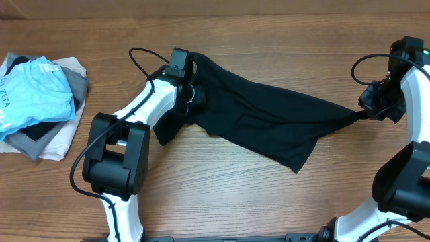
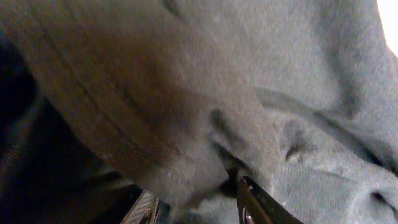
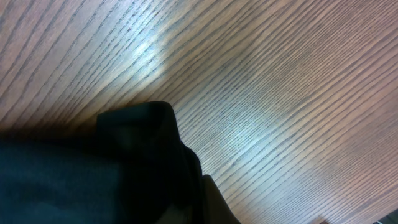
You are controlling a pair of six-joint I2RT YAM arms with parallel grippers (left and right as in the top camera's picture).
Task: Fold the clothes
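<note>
clothes [image 1: 269,121]: on desk [image 1: 228,202], spread from left of centre across to the right side
clothes, left end: lying under left pincer [image 1: 191,93], toward desk's back
clothes, right end: drawn to a point at right pincer [image 1: 363,112], near desk's right edge
clothes, front edge: one corner pointing to the front, right of centre
pile of other garments [image 1: 40,101]: far left on desk, well apart from clothes, left of left arm [image 1: 117,158]
left wrist view: clothes [image 2: 280,93] under and between fingers [image 2: 258,202]
right wrist view: clothes [image 3: 112,168] lower left, bare desk [image 3: 280,93] above and to the right
</note>
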